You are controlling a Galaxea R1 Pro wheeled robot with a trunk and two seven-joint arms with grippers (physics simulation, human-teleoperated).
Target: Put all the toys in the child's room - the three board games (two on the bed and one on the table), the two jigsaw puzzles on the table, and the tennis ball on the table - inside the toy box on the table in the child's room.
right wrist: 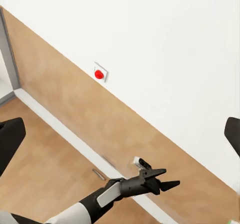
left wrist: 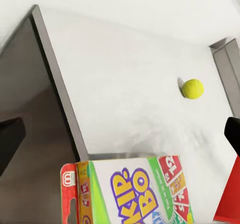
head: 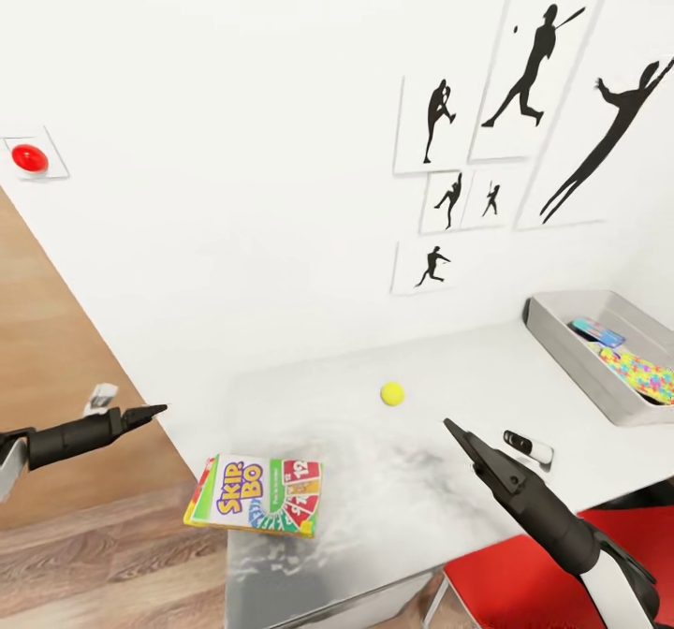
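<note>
I see SKIP-BO box (head: 255, 495) overhanging table (head: 393, 479) edge; left gripper (head: 150, 412) and right gripper (head: 457, 432) both wide open, holding nothing.

The table (head: 412, 479) has a pale grey, faintly glossy top and stands against the white wall. Items resting directly on it:

- SKIP-BO board game (head: 257, 495) — flat at the near left corner, overhanging the table's left edge.
- Tennis ball (head: 392, 393) — on bare surface near mid-table, well apart from the box.
- Toy box (head: 562, 348) — grey bin at the far right end.
</note>
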